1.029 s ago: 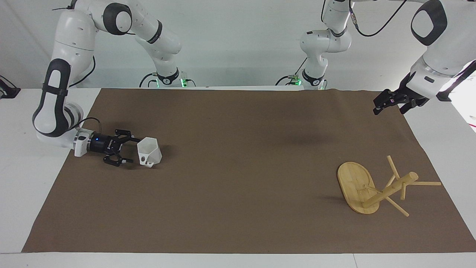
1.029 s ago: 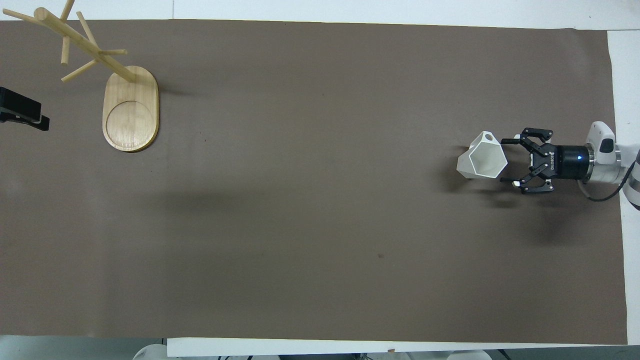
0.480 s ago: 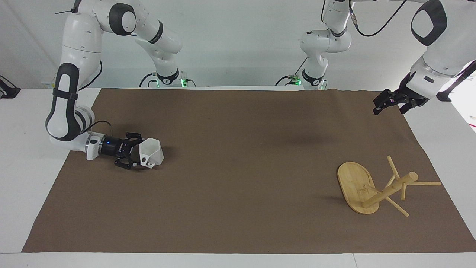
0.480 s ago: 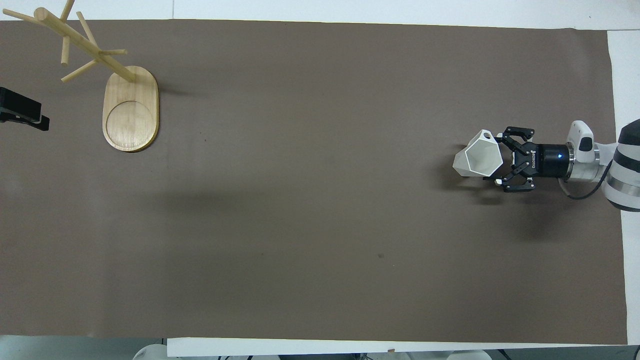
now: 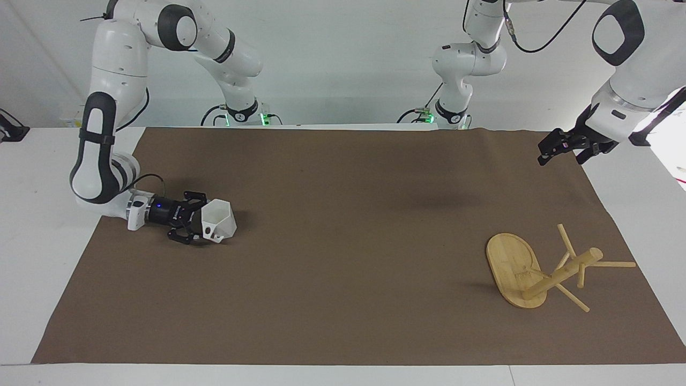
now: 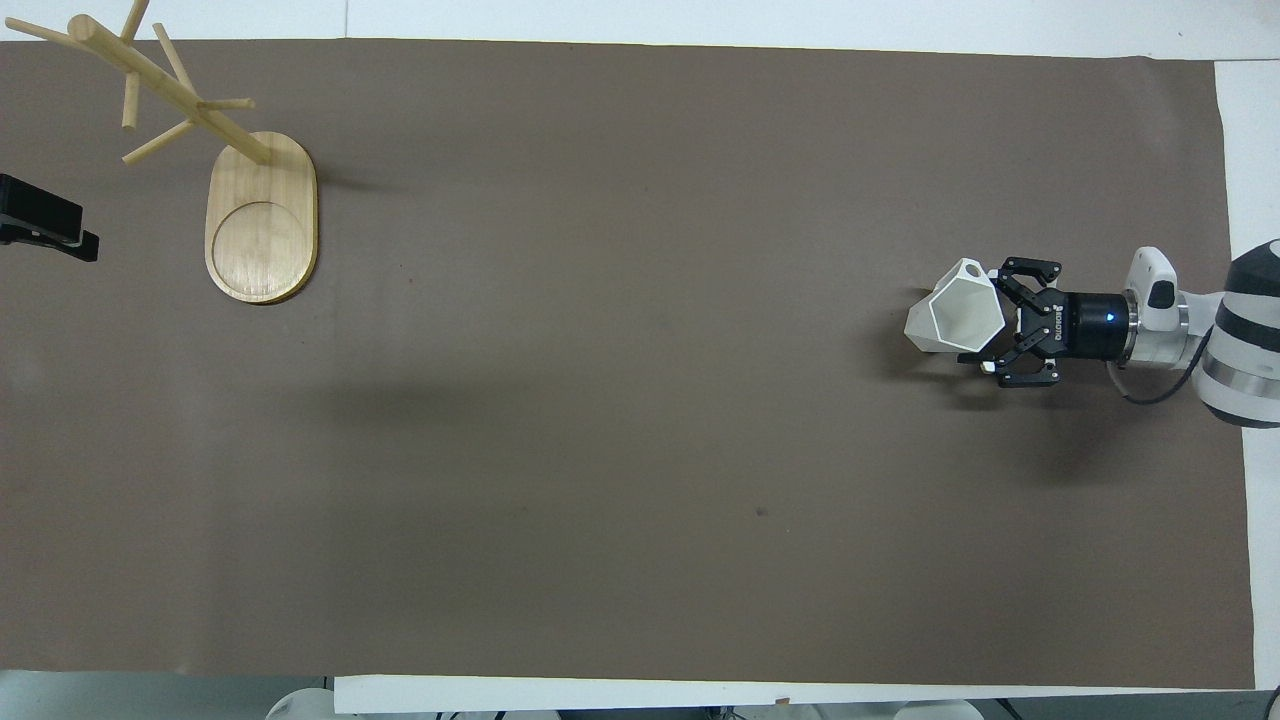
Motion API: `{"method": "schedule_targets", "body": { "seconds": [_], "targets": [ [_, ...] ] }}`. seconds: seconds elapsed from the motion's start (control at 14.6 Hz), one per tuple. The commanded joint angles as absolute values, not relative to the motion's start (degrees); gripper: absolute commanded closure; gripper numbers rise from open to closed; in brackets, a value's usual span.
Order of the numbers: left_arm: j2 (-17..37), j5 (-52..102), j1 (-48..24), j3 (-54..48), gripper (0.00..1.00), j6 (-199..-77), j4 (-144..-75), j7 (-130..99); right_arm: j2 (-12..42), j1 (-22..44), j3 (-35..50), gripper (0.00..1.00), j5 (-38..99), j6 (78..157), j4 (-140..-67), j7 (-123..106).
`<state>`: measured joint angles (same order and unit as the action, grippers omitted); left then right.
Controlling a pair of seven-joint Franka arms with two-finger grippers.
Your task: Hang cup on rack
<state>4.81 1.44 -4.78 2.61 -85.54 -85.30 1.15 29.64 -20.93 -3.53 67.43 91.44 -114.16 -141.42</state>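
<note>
At the right arm's end of the table [image 5: 321,332], the right gripper [image 5: 199,228], jaws wide, had slid in around the cup [image 5: 218,228], ready to clamp; left gripper [image 5: 568,149] waited open.

Lighting: bright, even, diffuse, from above. Shadows: soft, faint; broad blurred patches on the brown mat [image 5: 343,300], a small darker one beside the cup [image 6: 955,318]. Glare: overexposed white patch at the facing view's edge near the left arm [image 5: 638,69]. Focus: sharp in both views. Edge distortion: none evident.
</note>
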Motion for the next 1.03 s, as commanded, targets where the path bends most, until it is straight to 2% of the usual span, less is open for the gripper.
{"method": "schedule_targets", "body": {
  "seconds": [0.0, 0.96],
  "targets": [
    [3.6, 1.76, -4.48, 2.55, 0.0, -84.99, -86.4, 1.14, 27.6, -20.57, -3.52, 0.0, 68.91, 92.9, -116.89, -144.4],
    [3.6, 1.76, -4.48, 2.55, 0.0, -84.99, -86.4, 1.14, 27.16, -17.93, -3.52, 0.0, 71.81, 94.48, -119.97, -149.15]
  ]
}}
